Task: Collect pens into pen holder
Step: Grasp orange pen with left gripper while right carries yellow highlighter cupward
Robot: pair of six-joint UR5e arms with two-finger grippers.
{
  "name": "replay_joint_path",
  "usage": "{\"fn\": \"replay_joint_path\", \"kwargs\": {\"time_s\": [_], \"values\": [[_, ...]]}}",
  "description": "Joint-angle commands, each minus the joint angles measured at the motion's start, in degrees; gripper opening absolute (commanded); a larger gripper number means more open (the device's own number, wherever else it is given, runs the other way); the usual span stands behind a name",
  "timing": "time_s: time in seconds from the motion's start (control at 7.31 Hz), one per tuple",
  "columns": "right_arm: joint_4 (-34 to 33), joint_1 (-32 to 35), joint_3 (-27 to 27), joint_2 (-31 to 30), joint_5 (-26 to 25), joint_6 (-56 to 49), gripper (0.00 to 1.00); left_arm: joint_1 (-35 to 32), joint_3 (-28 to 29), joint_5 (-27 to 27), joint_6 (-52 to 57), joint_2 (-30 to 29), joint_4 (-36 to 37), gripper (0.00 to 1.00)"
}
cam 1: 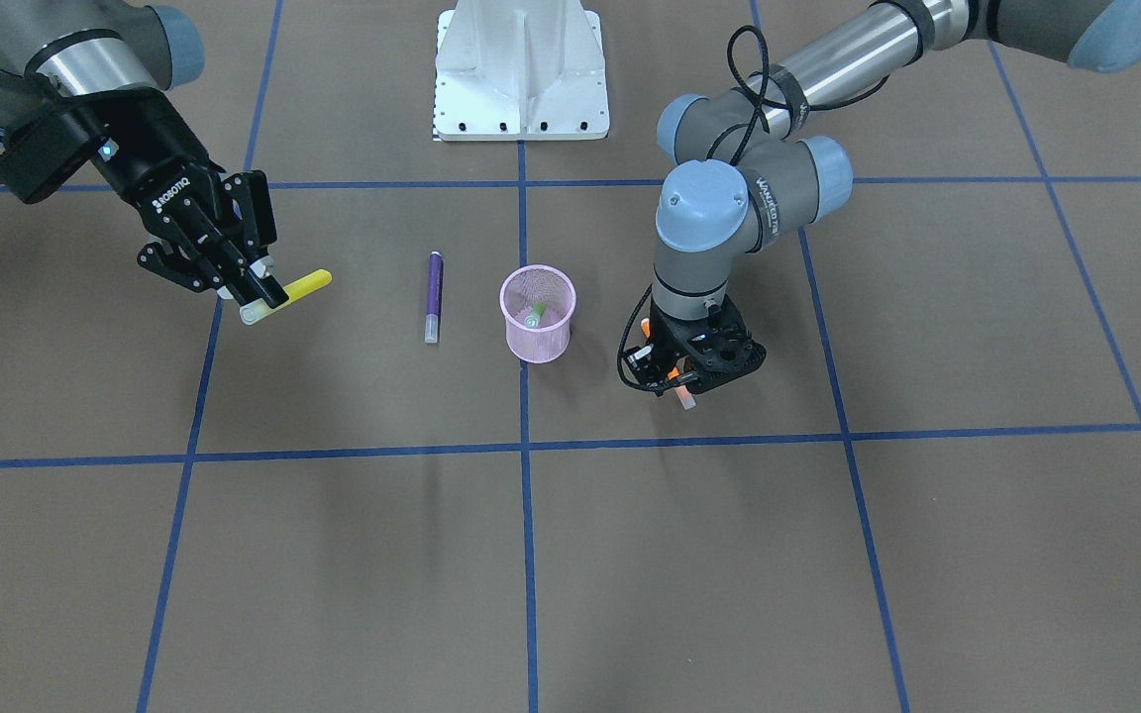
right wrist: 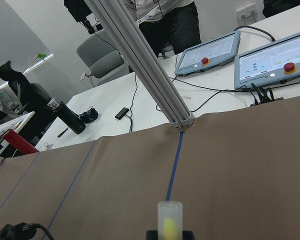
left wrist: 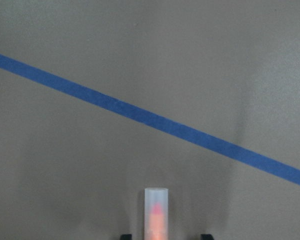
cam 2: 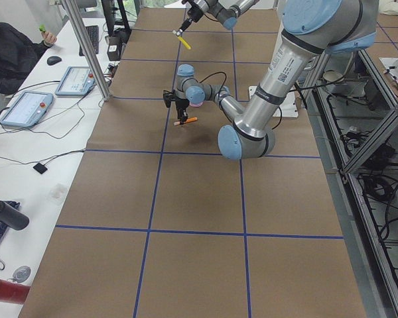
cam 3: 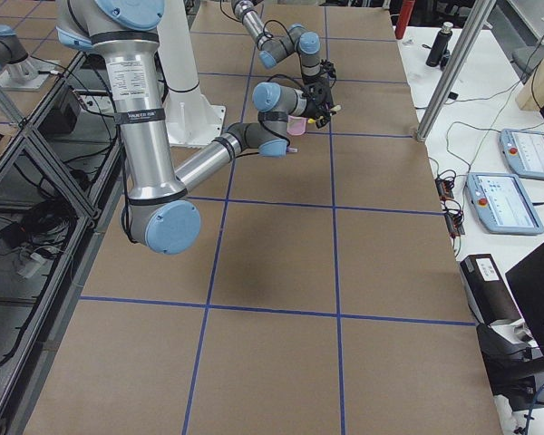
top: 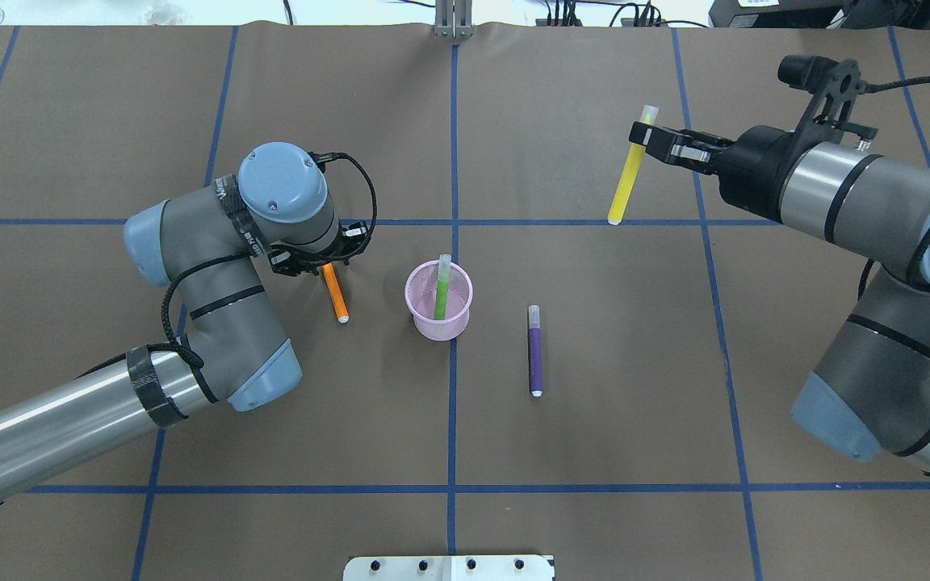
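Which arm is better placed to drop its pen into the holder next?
Probably left: the left tool is closing on the orange pen just beside the pink mesh pen holder; the right tool holds the yellow pen much farther away.

Orange pen (top: pixel 337 302) half under left gripper (top: pixel 320 264)

Light falls bright and even from overhead, so the brown paper table (cam 1: pixel 828 555) reads flat, with no hot spots. Shadows are soft and pale: in the front-facing view, faint long smears stretch toward the operators' side from the purple pen (cam 1: pixel 433 295) and the pen holder (cam 1: pixel 538 315). A mild sheen streaks the left arm's metal tube (top: pixel 45 428). In the wrist views, the orange pen (left wrist: pixel 156 212) and the yellow pen (right wrist: pixel 170 220) sit close to the lens and blur, while the surface beyond is fairly sharp. In the right side view, wide-angle perspective makes the aluminium post (cam 3: pixel 449 77) lean.
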Motion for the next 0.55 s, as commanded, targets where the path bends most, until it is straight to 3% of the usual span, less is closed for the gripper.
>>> {"fn": "replay_joint_path", "kwargs": {"time_s": [0.0,0.41], "values": [[-0.1,-1.0,-0.2,0.6,-1.1,-0.1,0.0,0.0,-0.2,-0.1,0.0,0.5,-0.1,0.4],[-3.5,-1.1,-0.2,3.2,-1.1,-0.1,0.0,0.0,-0.3,-0.1,3.0,0.9,0.0,0.21]]}}
